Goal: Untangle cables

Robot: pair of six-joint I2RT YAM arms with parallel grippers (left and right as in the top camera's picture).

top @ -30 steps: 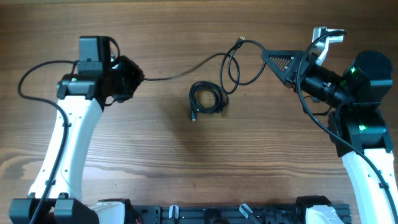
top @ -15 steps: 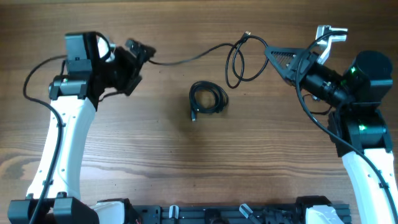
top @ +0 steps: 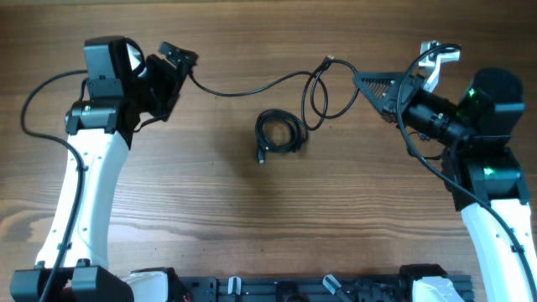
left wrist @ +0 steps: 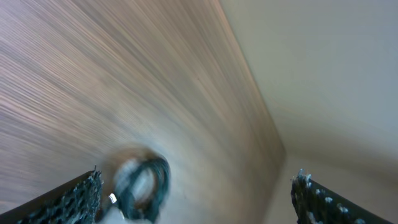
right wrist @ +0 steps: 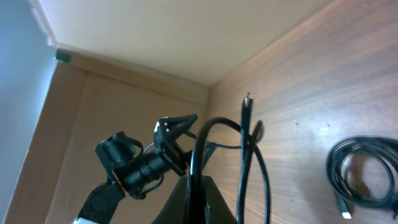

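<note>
Your table [top: 252,218] carried two cables. Your left gripper [top: 178,71] stood wide open, with one end of the long cable [top: 243,90] just beside it. Your right gripper [top: 359,78] was clamped on that cable's looped far end. The coiled cable [top: 279,132] lay near the table's middle, apart from both grippers.

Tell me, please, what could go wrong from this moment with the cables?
1. The right gripper is shut on the long cable, which crosses over itself close by; a pull might tighten that crossing into a knot.
2. The left gripper has its jaws open near the cable's other end, so that end looks free; it may be dragged toward the coiled cable and tangle with it.
</note>
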